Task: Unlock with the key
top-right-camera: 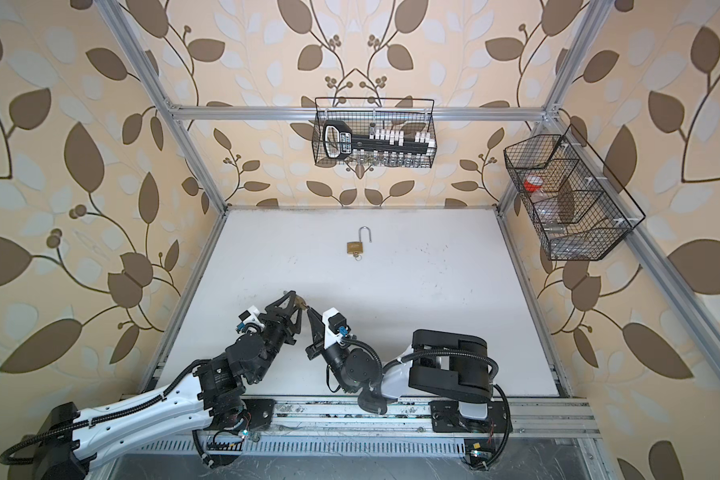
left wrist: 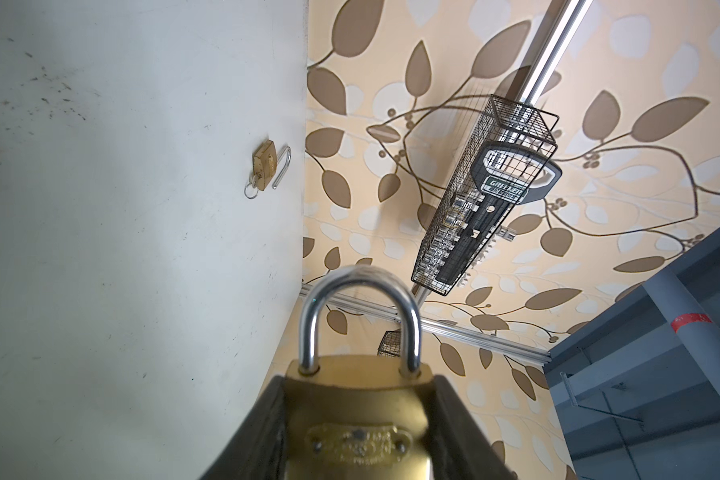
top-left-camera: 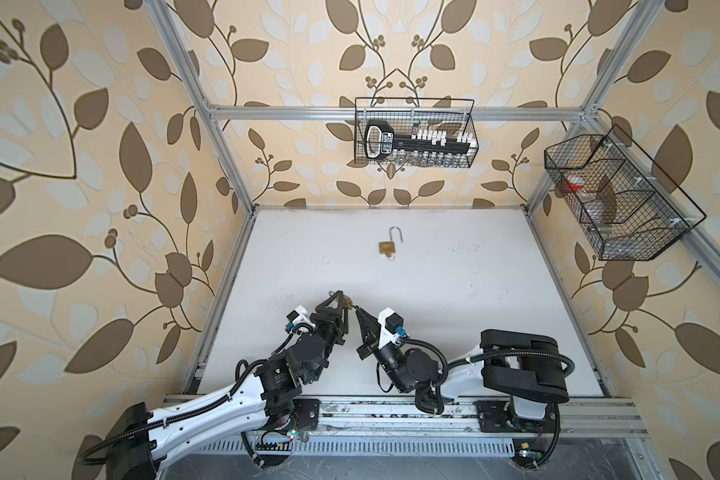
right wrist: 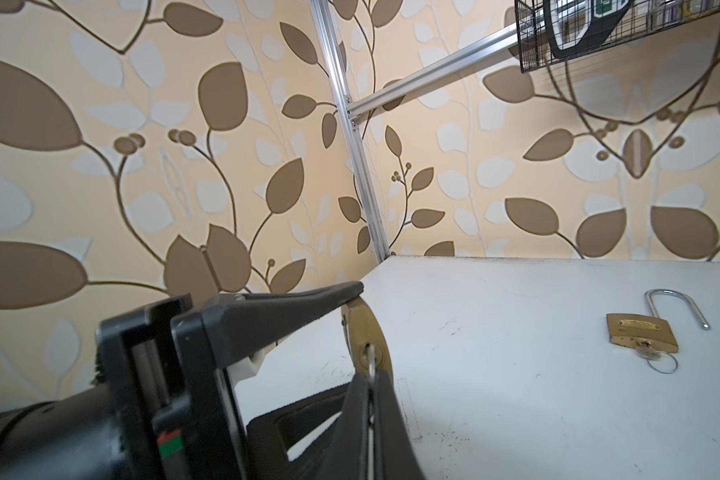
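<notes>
A brass padlock [left wrist: 356, 415] with its steel shackle [left wrist: 360, 291] seated in the body is held above the table's front part, and my left gripper [left wrist: 356, 399] is shut on its sides. In both top views the padlock [top-left-camera: 347, 300] [top-right-camera: 301, 300] shows between the two grippers. My right gripper [right wrist: 368, 382] is shut on the key [right wrist: 368, 365], whose blade sits in the keyhole on the padlock's underside [right wrist: 366, 345]. In a top view the right gripper [top-left-camera: 355, 309] meets the left gripper [top-left-camera: 337, 301] tip to tip.
A second brass padlock [top-left-camera: 386, 247] [right wrist: 636, 332] lies on the white table [top-left-camera: 474, 311] further back, shackle swung open, a key and ring in it. A wire basket [top-left-camera: 416, 133] with tools hangs on the back wall, another basket [top-left-camera: 616, 199] on the right.
</notes>
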`<state>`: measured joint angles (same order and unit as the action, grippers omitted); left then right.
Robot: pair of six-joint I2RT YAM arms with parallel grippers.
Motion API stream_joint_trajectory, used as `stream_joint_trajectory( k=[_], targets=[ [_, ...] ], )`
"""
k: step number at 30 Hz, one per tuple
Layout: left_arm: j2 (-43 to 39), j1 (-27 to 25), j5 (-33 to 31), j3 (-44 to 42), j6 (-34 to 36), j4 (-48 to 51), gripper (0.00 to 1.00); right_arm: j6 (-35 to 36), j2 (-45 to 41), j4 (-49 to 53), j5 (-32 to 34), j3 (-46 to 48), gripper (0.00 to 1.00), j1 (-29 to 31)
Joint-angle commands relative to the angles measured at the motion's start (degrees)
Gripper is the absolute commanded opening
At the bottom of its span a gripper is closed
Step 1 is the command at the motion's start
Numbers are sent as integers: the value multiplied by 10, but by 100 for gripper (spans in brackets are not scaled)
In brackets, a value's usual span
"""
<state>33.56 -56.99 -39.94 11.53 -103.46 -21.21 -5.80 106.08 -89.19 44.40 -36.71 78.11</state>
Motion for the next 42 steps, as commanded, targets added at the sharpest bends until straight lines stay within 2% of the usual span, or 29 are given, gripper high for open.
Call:
stream_joint_trajectory(
  k=[1,20,29,36,42],
  targets=[
    [-4,-5,2,30,12,-53,0,-3,19,-9,-5,-17,0,3],
    [-18,-5,41,27,0,-50,0,31,19,-26,-48,-6,0,-34],
    [-21,-5,46,30,18,-52,0,-16,3,-4,-84,4,0,-54],
    [-12,-5,54,30,24,-72,0,-13,8,2,-97,4,0,-55],
    [-8,-5,73,37,36,-75,0,-27,17,25,-180,-9,0,-70]
  ],
)
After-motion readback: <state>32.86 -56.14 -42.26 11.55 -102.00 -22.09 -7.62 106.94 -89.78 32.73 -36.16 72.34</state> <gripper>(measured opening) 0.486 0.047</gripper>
